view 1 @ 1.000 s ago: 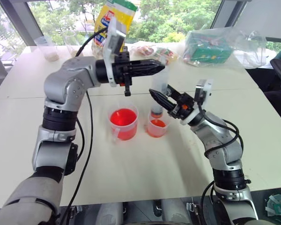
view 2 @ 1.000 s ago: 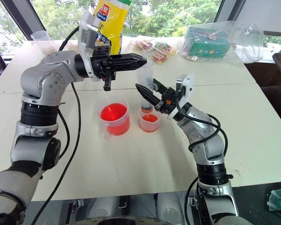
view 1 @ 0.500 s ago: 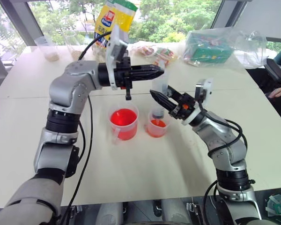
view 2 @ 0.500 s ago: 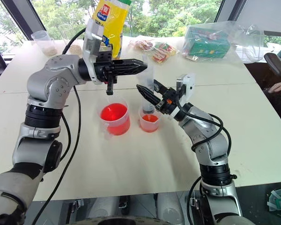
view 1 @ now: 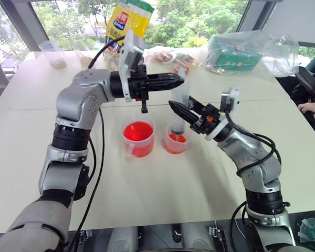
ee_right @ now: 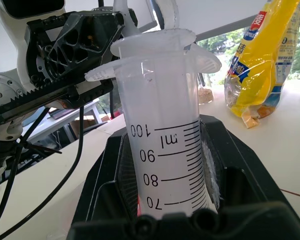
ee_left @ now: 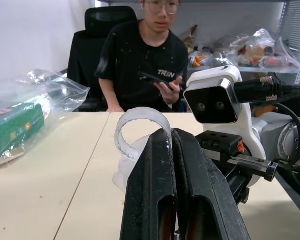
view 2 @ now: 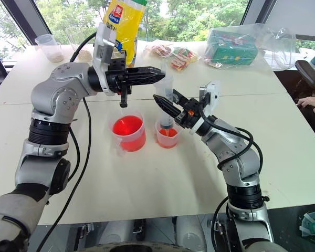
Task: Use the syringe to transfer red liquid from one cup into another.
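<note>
Syringe point(view 2: 166, 100) clamped upright in right claw point(view 2: 170, 109) over small cup point(view 2: 167, 137); plunger is fully down, so open your closed left claw point(view 2: 156, 74) and move it away.

Bare desk point(view 1: 163, 184) lies open in front of the handled cup point(view 1: 138, 138) and small cup point(view 1: 176, 142); bags point(view 1: 236, 52) crowd the far edge.

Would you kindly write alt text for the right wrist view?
The right gripper clamps the upright syringe by its clear barrel, marked from 70 to 100 ml, plunger pushed down to the barrel's flange. The left gripper sits against the top; a yellow bag lies behind.
</note>
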Available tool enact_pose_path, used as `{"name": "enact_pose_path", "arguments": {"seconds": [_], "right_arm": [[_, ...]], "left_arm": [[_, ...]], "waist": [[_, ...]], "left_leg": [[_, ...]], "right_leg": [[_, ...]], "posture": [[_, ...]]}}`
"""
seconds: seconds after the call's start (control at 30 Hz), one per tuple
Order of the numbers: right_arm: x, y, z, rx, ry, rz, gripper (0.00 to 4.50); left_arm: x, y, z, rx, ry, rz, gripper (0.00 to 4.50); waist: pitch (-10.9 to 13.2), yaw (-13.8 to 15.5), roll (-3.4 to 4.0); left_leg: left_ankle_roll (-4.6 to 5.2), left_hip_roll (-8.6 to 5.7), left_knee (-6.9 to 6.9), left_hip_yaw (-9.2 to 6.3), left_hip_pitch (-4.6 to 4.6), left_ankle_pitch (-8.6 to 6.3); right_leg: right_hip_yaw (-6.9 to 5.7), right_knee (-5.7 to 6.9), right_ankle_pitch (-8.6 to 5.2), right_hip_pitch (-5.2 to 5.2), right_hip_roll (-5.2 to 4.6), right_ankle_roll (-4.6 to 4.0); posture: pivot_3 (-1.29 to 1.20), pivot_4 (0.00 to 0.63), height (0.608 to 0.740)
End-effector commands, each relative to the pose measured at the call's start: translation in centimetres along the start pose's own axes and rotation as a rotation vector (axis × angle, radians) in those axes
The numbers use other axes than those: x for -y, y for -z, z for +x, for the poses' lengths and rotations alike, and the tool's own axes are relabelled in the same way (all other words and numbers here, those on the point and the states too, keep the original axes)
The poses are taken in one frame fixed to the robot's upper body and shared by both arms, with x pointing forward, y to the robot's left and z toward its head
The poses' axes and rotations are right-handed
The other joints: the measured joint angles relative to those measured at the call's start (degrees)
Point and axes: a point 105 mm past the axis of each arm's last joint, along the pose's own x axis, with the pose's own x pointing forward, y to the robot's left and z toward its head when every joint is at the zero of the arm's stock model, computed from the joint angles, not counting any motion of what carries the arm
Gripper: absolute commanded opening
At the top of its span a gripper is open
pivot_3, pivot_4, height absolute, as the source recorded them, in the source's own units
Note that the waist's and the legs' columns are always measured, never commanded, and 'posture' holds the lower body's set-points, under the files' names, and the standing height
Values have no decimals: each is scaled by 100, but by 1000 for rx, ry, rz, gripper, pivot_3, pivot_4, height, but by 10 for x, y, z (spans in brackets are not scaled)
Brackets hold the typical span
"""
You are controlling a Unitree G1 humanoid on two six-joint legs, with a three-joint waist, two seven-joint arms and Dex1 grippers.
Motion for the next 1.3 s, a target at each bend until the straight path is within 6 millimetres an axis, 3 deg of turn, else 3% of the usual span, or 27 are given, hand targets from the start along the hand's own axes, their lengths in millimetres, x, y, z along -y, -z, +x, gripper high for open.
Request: {"name": "enact_pose_path", "arguments": {"seconds": [0.03,0.13,0.33,0.37,0.53,0.73,0.93,1.03,1.1,1.2,1.3], "right_arm": [[-13,-43,0,160,-45,-93,1348],[-14,-36,0,141,-45,-73,1348],[-15,-25,-1,111,-49,-48,1348],[-15,-24,-1,108,-49,-43,1348],[-12,-19,-3,94,-42,-26,1348],[-8,-23,-3,100,-32,-17,1348],[13,-61,1,129,58,26,1348],[36,-89,-4,140,158,130,1348],[52,-98,-9,96,235,179,1348],[76,-90,-22,-70,369,205,1348],[99,-50,-53,-403,528,180,1348]], "left_arm": [[2,11,5,-51,33,-43,292],[-3,1,0,-36,8,-36,1313],[-16,-15,-16,-18,-65,-5,4274],[-19,-18,-20,-15,-83,0,4449],[-23,-29,-51,-18,-146,23,4449],[-16,-24,-70,-43,-181,4,4449],[-4,-11,-76,-59,-196,-23,4449],[-1,-2,-79,-72,-217,-41,4449],[2,2,-80,-81,-222,-44,4449],[7,9,-80,-88,-235,-55,4449],[14,19,-82,-112,-244,-62,4449]], "waist": [[0,0,0],[0,3,0],[0,-9,1],[0,-10,1],[0,-18,1],[0,8,0],[0,-3,1],[0,-3,1],[0,1,1],[0,13,0],[0,8,0]], "left_leg": [[0,0,0,0,0,0],[0,0,0,0,0,0],[0,1,0,-1,0,0],[0,2,0,-2,0,0],[0,3,0,-1,0,0],[0,1,1,-1,0,0],[-1,2,2,-1,1,0],[-1,5,1,-2,1,0],[-1,6,1,-1,1,0],[0,4,1,0,-1,0],[6,2,0,4,-3,-4]], "right_leg": [[0,0,0,0,0,0],[0,0,0,0,0,0],[0,1,0,-1,2,0],[-1,1,0,0,2,0],[0,1,0,-2,3,0],[-2,0,0,2,-2,0],[0,3,0,1,-2,0],[-1,3,0,1,-2,-1],[0,3,0,1,-3,-2],[-1,-1,0,2,-8,-3],[1,-6,0,2,-12,-3]], "posture": [[0,150,740],[0,150,740],[0,150,740],[0,150,740],[0,150,740],[0,150,740],[0,150,740],[0,150,740],[0,150,740],[0,150,740],[0,150,740]]}}
